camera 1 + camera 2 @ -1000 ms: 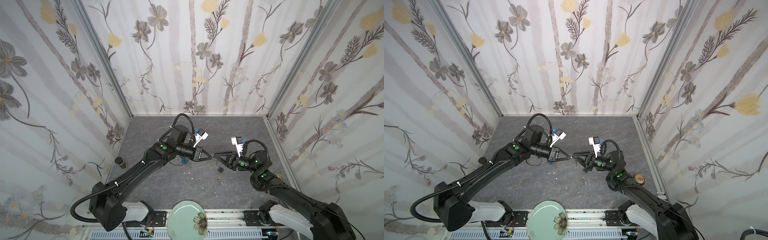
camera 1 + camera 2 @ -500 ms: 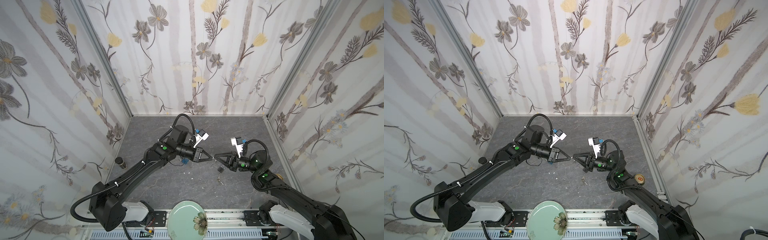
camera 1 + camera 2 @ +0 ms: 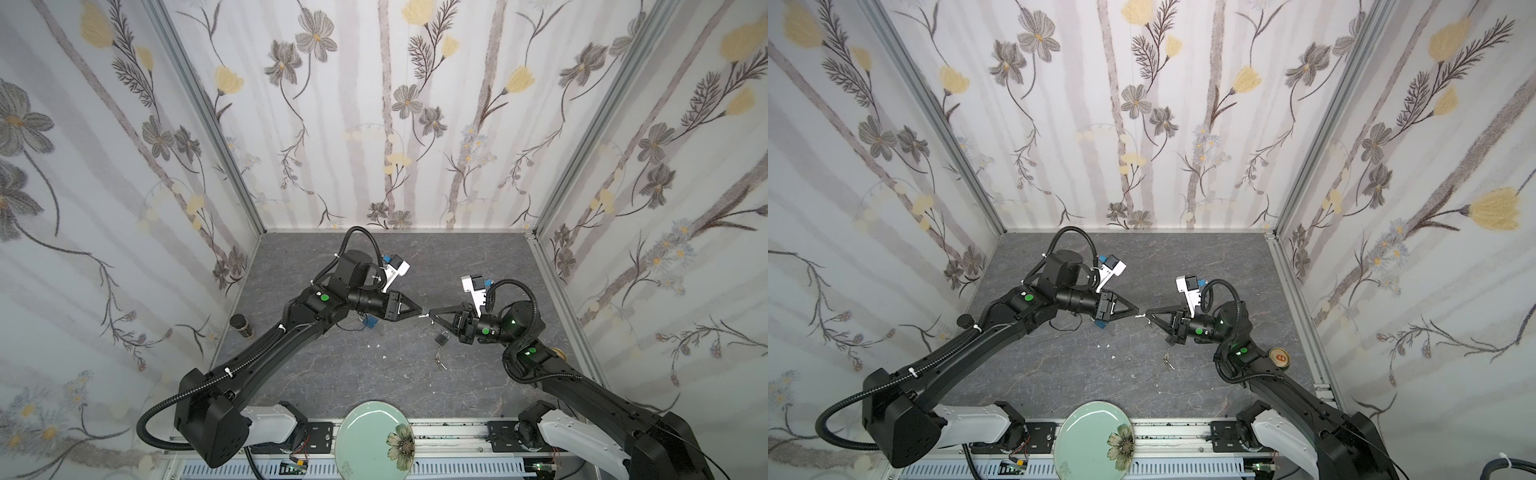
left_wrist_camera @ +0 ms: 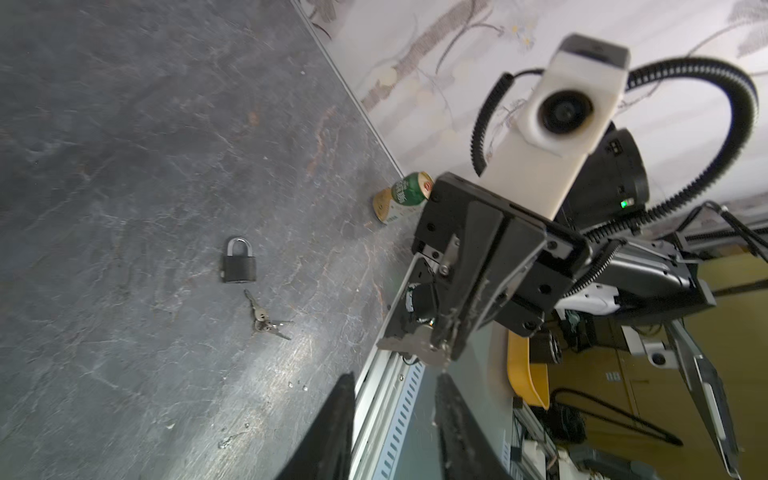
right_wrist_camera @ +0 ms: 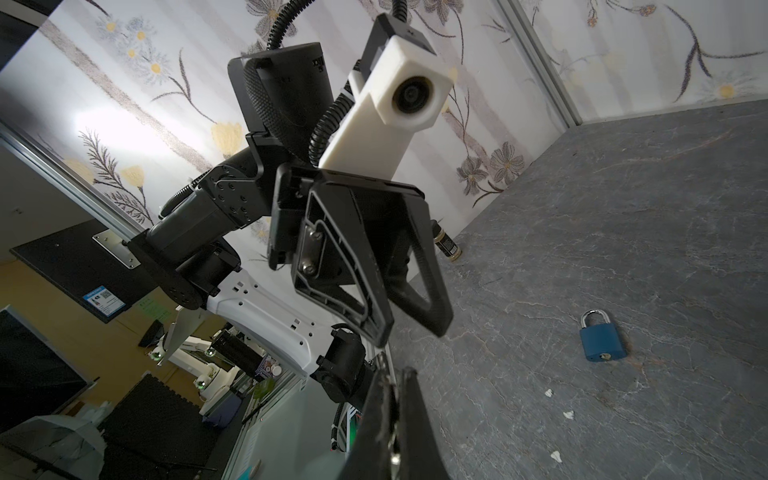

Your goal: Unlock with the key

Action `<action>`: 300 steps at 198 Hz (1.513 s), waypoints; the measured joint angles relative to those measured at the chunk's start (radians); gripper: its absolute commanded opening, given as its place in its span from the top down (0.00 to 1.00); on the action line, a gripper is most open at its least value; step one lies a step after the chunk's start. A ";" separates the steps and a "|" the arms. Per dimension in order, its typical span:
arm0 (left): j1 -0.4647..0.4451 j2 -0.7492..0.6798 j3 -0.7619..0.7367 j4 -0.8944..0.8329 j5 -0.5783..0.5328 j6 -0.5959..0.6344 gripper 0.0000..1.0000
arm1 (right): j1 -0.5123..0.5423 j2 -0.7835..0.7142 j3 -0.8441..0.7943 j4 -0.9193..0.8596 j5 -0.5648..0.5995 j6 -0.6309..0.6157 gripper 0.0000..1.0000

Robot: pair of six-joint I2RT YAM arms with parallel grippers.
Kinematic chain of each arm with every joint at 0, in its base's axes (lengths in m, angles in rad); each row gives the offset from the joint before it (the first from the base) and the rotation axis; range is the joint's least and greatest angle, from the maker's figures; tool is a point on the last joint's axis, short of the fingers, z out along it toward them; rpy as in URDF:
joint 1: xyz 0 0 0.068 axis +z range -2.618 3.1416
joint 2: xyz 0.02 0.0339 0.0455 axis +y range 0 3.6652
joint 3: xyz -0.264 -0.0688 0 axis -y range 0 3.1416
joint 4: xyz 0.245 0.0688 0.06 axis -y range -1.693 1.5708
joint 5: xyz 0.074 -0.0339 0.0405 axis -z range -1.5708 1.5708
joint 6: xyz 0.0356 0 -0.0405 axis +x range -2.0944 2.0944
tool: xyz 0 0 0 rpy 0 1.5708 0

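Both grippers meet tip to tip in mid-air over the table's middle. My right gripper [image 3: 432,312] is shut on a small silver key [image 4: 405,343], whose blade sticks out of its fingertips toward my left gripper [image 3: 419,311]. My left gripper [image 4: 395,379] stands open just short of the key, with nothing between its fingers. A black padlock [image 4: 239,262] lies closed on the table below the right gripper, with a bunch of keys [image 4: 266,322] beside it. A blue padlock [image 5: 602,338] lies closed under the left gripper.
A green can [image 4: 409,195] lies by the right wall behind the right arm. A dark jar [image 3: 242,324] stands by the left wall. A pale green plate [image 3: 376,432] sits at the front edge. Small white scraps [image 5: 567,414] dot the grey table.
The right gripper has closed on the key. The left gripper, shut on it before, has opened and let it go. Both arms have stayed nearly in place.
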 measured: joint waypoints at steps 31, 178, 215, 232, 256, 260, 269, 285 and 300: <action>0.036 -0.066 -0.087 0.100 -0.089 -0.079 0.58 | 0.000 0.024 -0.010 0.045 0.083 0.027 1.00; 0.023 -0.059 -0.305 0.677 -0.161 -0.442 0.40 | 0.098 0.182 -0.097 0.425 0.407 0.238 1.00; -0.012 -0.037 -0.297 0.724 -0.141 -0.455 0.49 | 0.114 0.268 -0.092 0.546 0.414 0.288 1.00; -0.023 -0.035 -0.295 0.734 -0.140 -0.456 0.53 | 0.119 0.299 -0.091 0.602 0.417 0.312 1.00; -0.029 -0.035 -0.294 0.738 -0.136 -0.456 0.64 | 0.122 0.323 -0.092 0.654 0.425 0.330 1.00; -0.030 -0.035 -0.294 0.738 -0.136 -0.456 0.67 | 0.123 0.325 -0.092 0.661 0.427 0.335 1.00; -0.031 -0.035 -0.294 0.739 -0.136 -0.456 0.71 | 0.123 0.327 -0.092 0.674 0.433 0.339 1.00; -0.031 -0.035 -0.294 0.739 -0.134 -0.456 0.76 | 0.123 0.330 -0.092 0.692 0.435 0.344 1.00; -0.031 -0.035 -0.294 0.739 -0.133 -0.456 0.77 | 0.123 0.337 -0.092 0.703 0.435 0.352 1.00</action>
